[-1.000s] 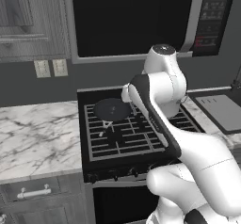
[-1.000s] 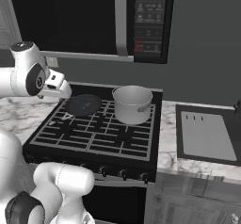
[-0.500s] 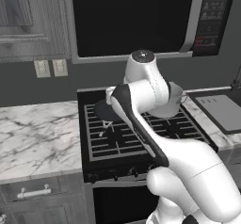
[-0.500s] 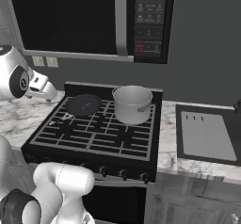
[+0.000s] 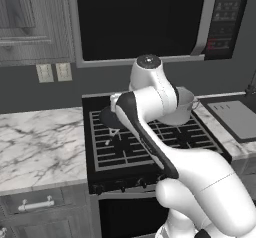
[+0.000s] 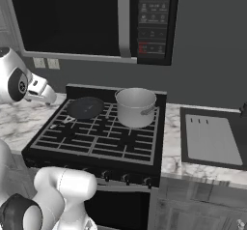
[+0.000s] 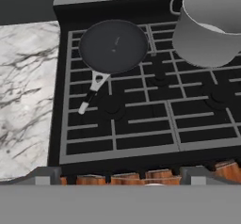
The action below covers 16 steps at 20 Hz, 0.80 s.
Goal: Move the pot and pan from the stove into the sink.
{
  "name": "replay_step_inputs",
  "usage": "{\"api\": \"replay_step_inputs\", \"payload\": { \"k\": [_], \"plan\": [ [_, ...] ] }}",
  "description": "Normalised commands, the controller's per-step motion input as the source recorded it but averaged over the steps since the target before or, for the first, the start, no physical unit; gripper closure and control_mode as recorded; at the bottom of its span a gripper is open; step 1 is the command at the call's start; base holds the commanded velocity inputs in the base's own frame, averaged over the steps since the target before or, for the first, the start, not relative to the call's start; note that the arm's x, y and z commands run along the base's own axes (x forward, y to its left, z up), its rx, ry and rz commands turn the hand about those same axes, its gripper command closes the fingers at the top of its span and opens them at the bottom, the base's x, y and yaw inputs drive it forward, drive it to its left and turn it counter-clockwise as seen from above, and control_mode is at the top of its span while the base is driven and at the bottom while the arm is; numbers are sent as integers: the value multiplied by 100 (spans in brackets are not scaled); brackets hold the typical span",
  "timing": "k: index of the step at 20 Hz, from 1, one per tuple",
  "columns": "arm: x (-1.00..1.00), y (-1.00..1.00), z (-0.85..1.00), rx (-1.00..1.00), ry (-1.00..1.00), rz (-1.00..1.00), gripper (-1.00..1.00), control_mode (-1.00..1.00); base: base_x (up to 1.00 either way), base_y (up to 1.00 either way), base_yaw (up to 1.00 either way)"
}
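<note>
The silvery pot (image 6: 136,107) stands upright on the back right of the black stove (image 6: 96,142). The dark pan (image 6: 85,107) lies flat on the back left burner, its thin handle (image 7: 92,91) pointing toward the stove's front left. In the hand view the pan (image 7: 114,45) and the pot (image 7: 212,25) lie well ahead of my gripper (image 7: 120,176), which is open with nothing between its fingertips. It hovers high over the stove's front left. The sink (image 6: 212,139) with its grey drainboard sits to the right of the stove. My arm partly hides the pot (image 5: 184,106).
A marble counter (image 5: 40,137) runs left of the stove, and a narrow marble strip (image 6: 171,142) separates stove and sink. A microwave (image 6: 144,16) hangs above the burners. The dark faucet (image 5: 250,87) stands at the far right.
My arm has swung left and the hand now sits over the stove's left edge. Pot and pan have not moved.
</note>
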Motion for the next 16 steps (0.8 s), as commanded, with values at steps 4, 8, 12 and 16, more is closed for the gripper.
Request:
{"api": "replay_step_inputs", "payload": {
  "k": [4,8,12,16],
  "plan": [
    [0,5,-31,0,0,0,-100,-100,0,0,0],
    [0,3,-37,0,0,0,-100,-100,0,0,0],
    [0,4,-37,0,0,0,-100,-100,0,0,0],
    [3,5,-29,0,-5,0,-100,-100,0,0,0]
  ]
}}
